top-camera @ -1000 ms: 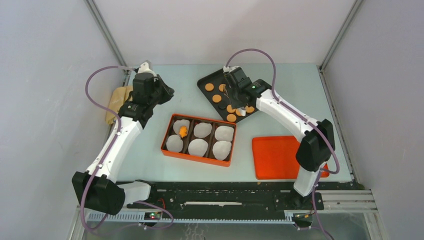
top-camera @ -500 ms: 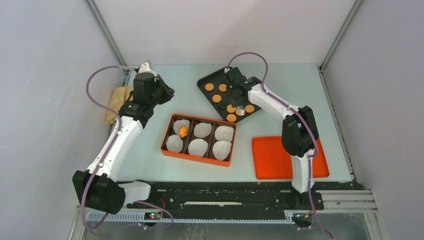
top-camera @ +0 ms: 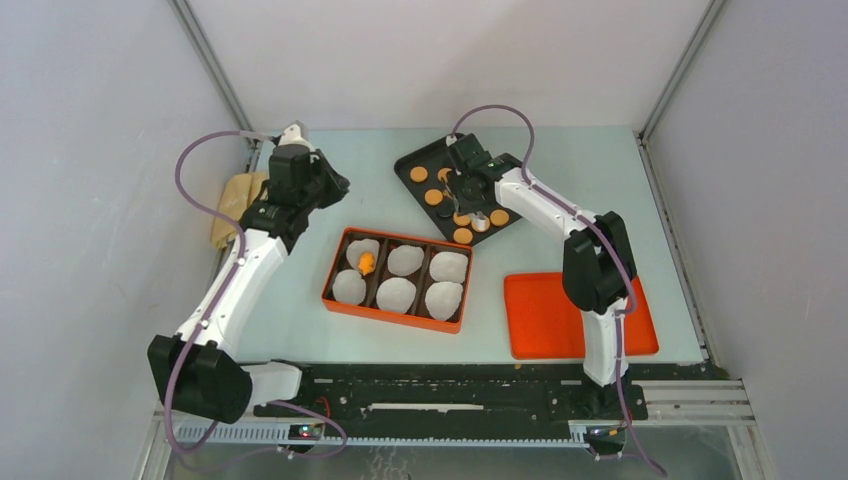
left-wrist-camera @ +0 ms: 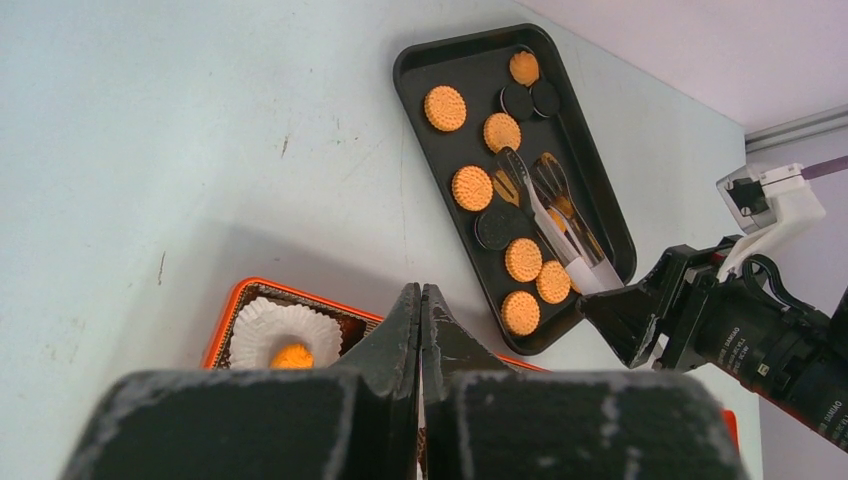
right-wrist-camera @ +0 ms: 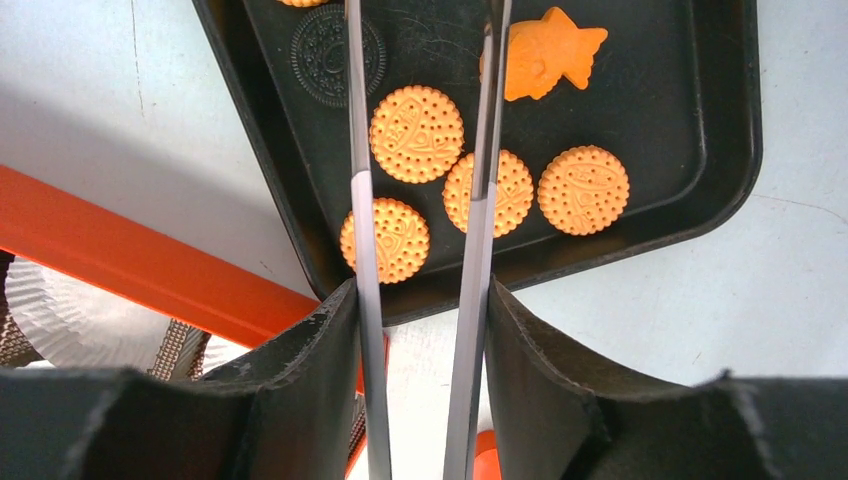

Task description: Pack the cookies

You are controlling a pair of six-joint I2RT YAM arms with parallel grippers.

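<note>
The cookies (right-wrist-camera: 416, 133) are almost all on the black tray (right-wrist-camera: 680, 90) at the far middle of the table: round orange-brown ones, a few dark ones (right-wrist-camera: 337, 40) and a fish-shaped one (right-wrist-camera: 545, 55). Only one orange cookie (top-camera: 366, 263) lies in the orange box (top-camera: 391, 312), in the paper liner of its far left compartment. The other five paper liners (top-camera: 397, 294) show nothing in them, so the packing looks barely begun, with roughly ten pieces not yet moved.

The right gripper (right-wrist-camera: 420, 295) is clamped on a pair of metal tongs (right-wrist-camera: 361, 210) whose blades stand apart over the tray. One blade crosses the edge of the fish-shaped cookie, but the tips run out of the wrist view, so whether they touch it cannot be told. The left gripper (left-wrist-camera: 421, 300) has its fingers pressed together on nothing and hangs over the far left side of the box.

The tray has a raised rim, so a cookie must be lifted over it. It must then clear the box's far wall, which lies just beside the tray's near corner. Bare table lies left of the tray and between the box and the orange lid (top-camera: 560, 315) to the right. The arms are well apart, though the left gripper is near the compartments on the box's left side.
</note>
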